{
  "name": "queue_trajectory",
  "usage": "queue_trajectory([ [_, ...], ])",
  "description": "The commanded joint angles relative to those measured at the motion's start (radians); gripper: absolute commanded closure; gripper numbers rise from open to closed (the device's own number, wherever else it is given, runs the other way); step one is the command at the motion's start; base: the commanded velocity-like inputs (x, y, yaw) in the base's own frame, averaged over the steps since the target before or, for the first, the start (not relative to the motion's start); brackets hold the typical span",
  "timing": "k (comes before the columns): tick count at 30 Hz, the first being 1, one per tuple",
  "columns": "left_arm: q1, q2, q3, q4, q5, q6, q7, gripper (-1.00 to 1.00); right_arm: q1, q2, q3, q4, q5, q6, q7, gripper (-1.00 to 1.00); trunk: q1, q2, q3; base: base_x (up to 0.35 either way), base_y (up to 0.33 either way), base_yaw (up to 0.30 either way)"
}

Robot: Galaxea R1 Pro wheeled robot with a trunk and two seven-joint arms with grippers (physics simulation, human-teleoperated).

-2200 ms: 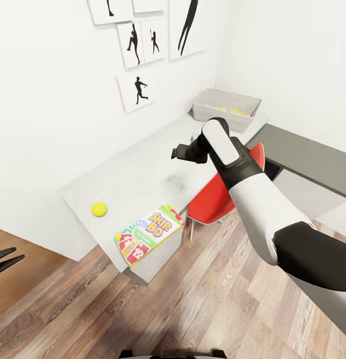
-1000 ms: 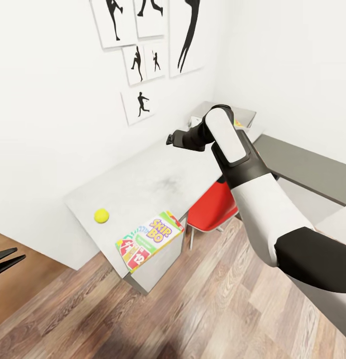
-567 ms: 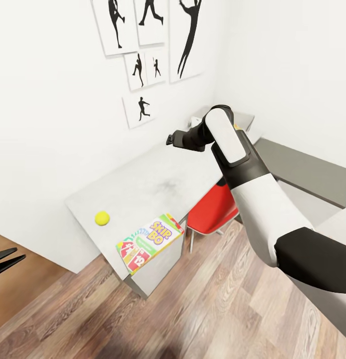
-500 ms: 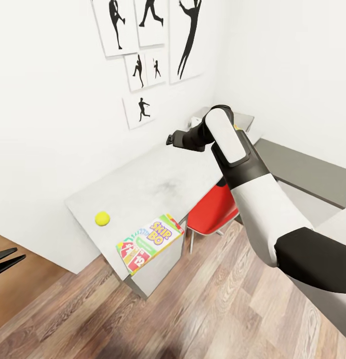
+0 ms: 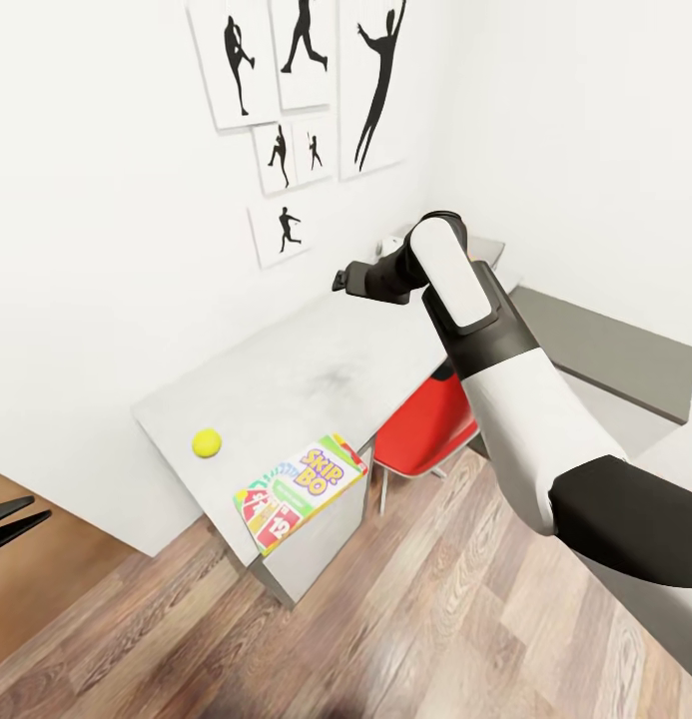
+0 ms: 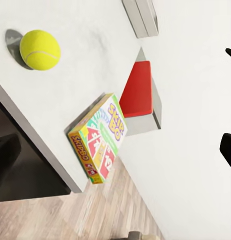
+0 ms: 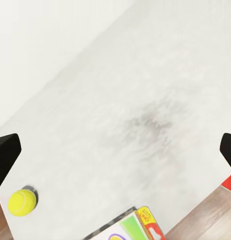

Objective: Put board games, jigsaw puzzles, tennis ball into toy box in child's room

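We see two toys on the light grey table [image 5: 316,374] that are not yet put away: the tennis ball [image 5: 207,442] near the table's 8 o'clock corner, and the Skip-Bo board game [image 5: 298,490] at its 6 o'clock edge, one corner hanging over the side, just beside the red chair [image 5: 425,424]. The toy box [image 5: 390,243] is mostly hidden behind our right arm [image 5: 455,290] at the 1 o'clock end, so we cannot tell what it contains. Our right gripper [image 5: 343,280] hovers above the table with its fingers wide apart, and it carries nothing. Our left gripper [image 5: 16,519] hangs at 9 o'clock over the wood floor [image 5: 405,619], well apart from the table; its fingers look spread and empty. We judge that at least these two toys are left, and the bed is not shown.
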Motion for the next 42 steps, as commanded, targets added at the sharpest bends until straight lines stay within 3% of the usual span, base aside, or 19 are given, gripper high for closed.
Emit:
queue_trajectory([
  [1,-0.001,0.0,0.0,0.0,-0.001,0.011,-0.004,-1.0,-0.001,0.0,0.001,-0.001,-0.009,0.002,-0.01,-1.0,0.001,-0.002,0.0,0.0,0.0,0.0],
  [42,-0.001,0.002,0.001,0.0,0.0,0.01,-0.004,-1.0,-0.001,0.0,0.007,-0.059,-0.01,0.002,-0.01,-1.0,0.001,-0.002,0.068,0.0,0.0,0.0],
])
